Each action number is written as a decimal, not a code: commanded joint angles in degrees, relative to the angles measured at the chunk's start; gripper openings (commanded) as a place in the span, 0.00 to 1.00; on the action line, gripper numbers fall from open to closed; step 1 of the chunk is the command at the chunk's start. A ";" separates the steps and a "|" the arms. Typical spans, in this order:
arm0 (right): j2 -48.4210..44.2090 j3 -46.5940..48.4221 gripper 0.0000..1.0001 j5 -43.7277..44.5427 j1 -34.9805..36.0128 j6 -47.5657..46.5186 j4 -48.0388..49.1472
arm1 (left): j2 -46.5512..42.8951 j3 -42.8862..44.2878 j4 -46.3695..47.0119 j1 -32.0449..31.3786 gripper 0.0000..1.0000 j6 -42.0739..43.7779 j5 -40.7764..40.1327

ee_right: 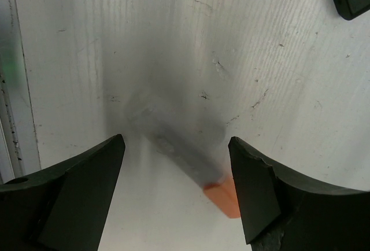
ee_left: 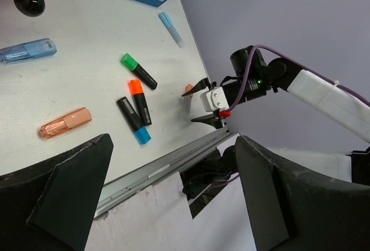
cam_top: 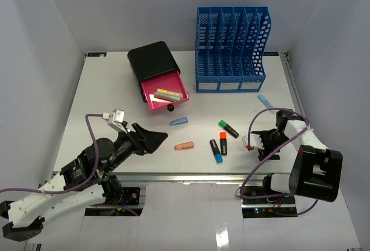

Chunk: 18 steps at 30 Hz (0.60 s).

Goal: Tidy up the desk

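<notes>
Six markers lie loose on the white desk (cam_top: 104,100) seen from above. They are a blue marker (cam_top: 178,121), a peach marker (cam_top: 184,145), three black ones (blue-capped marker (cam_top: 216,152), orange-capped marker (cam_top: 223,143), green-capped marker (cam_top: 228,128)), and a pale blue marker (cam_top: 265,100) near the blue file rack (cam_top: 231,48). A black box (cam_top: 151,60) has its pink drawer (cam_top: 166,93) pulled out, with pens inside. The left gripper (cam_top: 155,139) hovers with its jaws spread wide beside the peach marker. The right gripper (cam_top: 258,142) hangs over the desk's front right part.

In the left wrist view, the desk fills the upper left. The right gripper's fingers stand parted just above the metal rail (ee_left: 167,164).

The right wrist view looks down on scuffed desk. Its jaws stand apart around a blurred grey marker (ee_right: 173,135) with an orange tip.
</notes>
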 commanded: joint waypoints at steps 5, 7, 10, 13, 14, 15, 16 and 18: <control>5.20 2.48 0.79 0.50 2.26 -23.57 2.57 | 1.92 -0.03 0.80 0.10 0.98 -0.85 -0.14; 6.98 2.89 0.76 2.09 2.93 -22.74 2.77 | 2.26 0.24 0.76 0.10 0.98 -0.92 0.26; 9.10 3.96 0.72 4.89 2.93 -21.71 3.01 | 2.01 0.07 0.76 0.10 0.98 -1.22 0.46; 10.59 4.44 0.65 6.45 2.93 -20.95 3.15 | 1.60 -0.20 0.76 0.06 0.98 -1.54 0.23; 11.10 4.63 0.63 6.70 2.93 -20.53 3.22 | 1.57 -0.18 0.76 0.10 0.98 -1.57 0.11; 11.30 4.79 0.59 6.55 2.93 -19.91 3.37 | 1.61 -0.06 0.72 0.10 0.98 -1.53 0.07; 11.50 4.94 0.55 6.40 2.93 -19.28 3.53 | 1.65 0.06 0.68 0.10 0.98 -1.49 0.03; 11.71 5.07 0.41 6.08 3.02 -18.06 4.16 | 1.58 0.18 0.74 0.10 0.98 -1.38 0.15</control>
